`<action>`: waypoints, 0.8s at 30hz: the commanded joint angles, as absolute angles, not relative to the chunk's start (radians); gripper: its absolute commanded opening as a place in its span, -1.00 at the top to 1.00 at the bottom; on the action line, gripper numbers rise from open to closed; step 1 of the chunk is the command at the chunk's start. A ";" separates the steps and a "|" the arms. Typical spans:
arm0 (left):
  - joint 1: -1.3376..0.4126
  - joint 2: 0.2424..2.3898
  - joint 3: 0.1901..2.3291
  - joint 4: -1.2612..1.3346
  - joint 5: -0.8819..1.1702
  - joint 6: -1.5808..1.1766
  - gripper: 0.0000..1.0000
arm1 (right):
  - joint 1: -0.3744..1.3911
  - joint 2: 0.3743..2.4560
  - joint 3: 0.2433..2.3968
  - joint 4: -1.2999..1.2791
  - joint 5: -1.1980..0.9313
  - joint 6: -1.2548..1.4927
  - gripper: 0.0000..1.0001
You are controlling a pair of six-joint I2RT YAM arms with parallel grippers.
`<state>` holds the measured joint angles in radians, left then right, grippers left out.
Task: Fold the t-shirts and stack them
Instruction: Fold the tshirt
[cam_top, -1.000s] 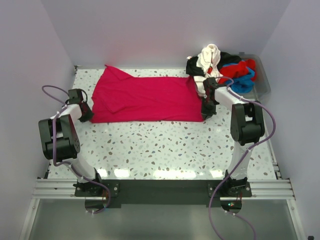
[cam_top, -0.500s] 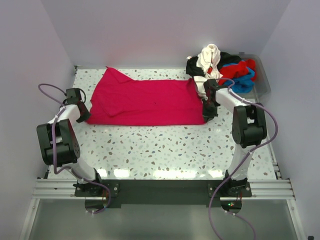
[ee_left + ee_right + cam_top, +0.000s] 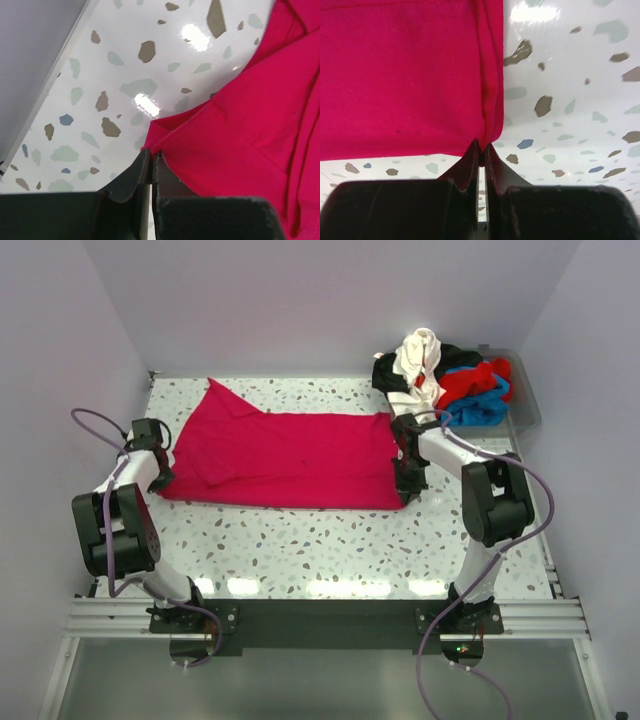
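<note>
A large crimson-pink t-shirt lies spread flat across the back half of the table. My left gripper is shut on its near left corner, and the left wrist view shows the hem of the shirt pinched between the dark fingertips. My right gripper is shut on the near right corner; in the right wrist view the folded edge of the shirt runs into the fingertips. Other t-shirts, cream-white, black, red and blue, lie in a heap at the back right.
A clear grey plastic bin stands at the back right corner, partly under the heap. White walls close the table on the left, back and right. The terrazzo tabletop runs bare from the shirt to the arm bases.
Both grippers have dragged the shirt's near edge toward the arm bases, drawing the cloth flatter. The left gripper also shifted left; the right moved slightly inward.
</note>
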<state>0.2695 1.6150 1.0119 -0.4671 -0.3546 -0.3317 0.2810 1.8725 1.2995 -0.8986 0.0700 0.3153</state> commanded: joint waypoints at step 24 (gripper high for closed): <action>-0.092 1.483 0.965 -0.449 -0.229 -0.535 -0.32 | 0.331 1.743 1.368 -0.940 0.035 0.377 -0.48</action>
